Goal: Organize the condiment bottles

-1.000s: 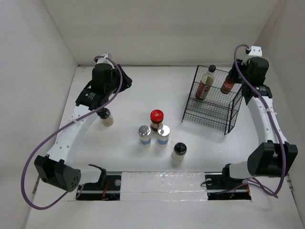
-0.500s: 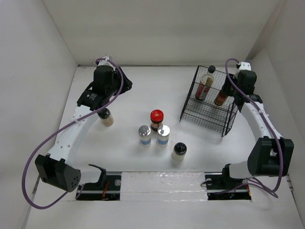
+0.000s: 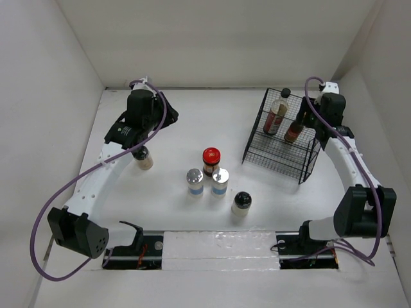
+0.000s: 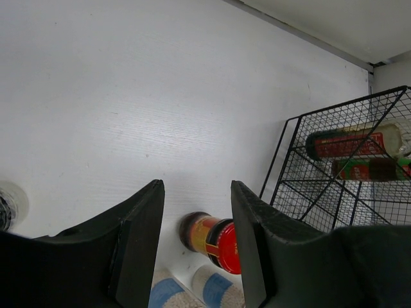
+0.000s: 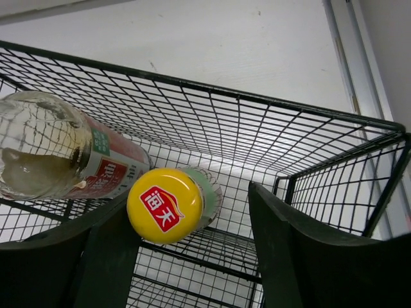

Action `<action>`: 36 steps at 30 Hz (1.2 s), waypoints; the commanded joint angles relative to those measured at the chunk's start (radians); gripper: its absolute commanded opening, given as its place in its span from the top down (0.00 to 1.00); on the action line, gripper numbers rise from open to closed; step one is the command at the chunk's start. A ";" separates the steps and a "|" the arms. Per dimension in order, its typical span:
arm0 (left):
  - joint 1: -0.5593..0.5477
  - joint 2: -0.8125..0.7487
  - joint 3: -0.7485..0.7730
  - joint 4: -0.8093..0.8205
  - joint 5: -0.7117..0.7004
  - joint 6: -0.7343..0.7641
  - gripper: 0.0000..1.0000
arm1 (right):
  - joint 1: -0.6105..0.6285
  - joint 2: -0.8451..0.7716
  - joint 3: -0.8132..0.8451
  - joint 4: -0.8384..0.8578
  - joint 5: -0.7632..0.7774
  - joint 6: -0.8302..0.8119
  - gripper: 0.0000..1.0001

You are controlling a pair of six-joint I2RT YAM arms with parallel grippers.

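A black wire rack (image 3: 276,153) stands in the upper right of the top view, on a white table (image 3: 192,115). It sits slightly askew to the table's edges and near the right wall (image 3: 388,109). Its top is open. In the right wrist view its mesh fills most of the frame, and the white surface shows through the grid. A plain white back wall (image 3: 212,38) closes the upper part of the top view.

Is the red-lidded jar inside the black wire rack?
No, the red-lidded jar stands on the table by the two silver-capped shakers, left of the wire rack.
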 commanded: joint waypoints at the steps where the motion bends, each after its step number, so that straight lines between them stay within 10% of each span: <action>1: 0.001 -0.037 -0.012 0.030 0.003 -0.006 0.58 | 0.007 -0.048 0.081 -0.023 0.024 0.006 0.31; 8: 0.001 -0.046 -0.012 0.039 -0.008 -0.006 0.58 | 0.059 -0.178 0.181 -0.069 0.059 -0.012 0.35; 11: 0.001 -0.055 -0.001 0.030 -0.017 -0.006 0.58 | 0.171 -0.215 0.181 -0.093 -0.018 -0.035 0.79; 15: 0.001 -0.055 -0.001 0.030 -0.028 -0.006 0.60 | 0.393 -0.201 0.163 -0.159 -0.123 -0.045 0.97; 18: 0.001 -0.055 -0.001 0.030 -0.039 0.003 0.60 | 0.583 -0.169 0.125 -0.160 -0.172 -0.063 0.73; 20: 0.001 -0.055 -0.001 0.030 -0.039 0.003 0.60 | 0.659 -0.125 0.125 -0.184 -0.162 -0.072 0.30; 23: 0.001 -0.055 0.029 0.021 -0.077 0.057 0.48 | 0.748 -0.040 0.158 -0.228 -0.184 -0.095 0.08; 36: 0.010 -0.037 0.158 -0.028 -0.157 0.115 0.28 | 0.833 0.239 0.298 -0.321 -0.195 -0.146 0.01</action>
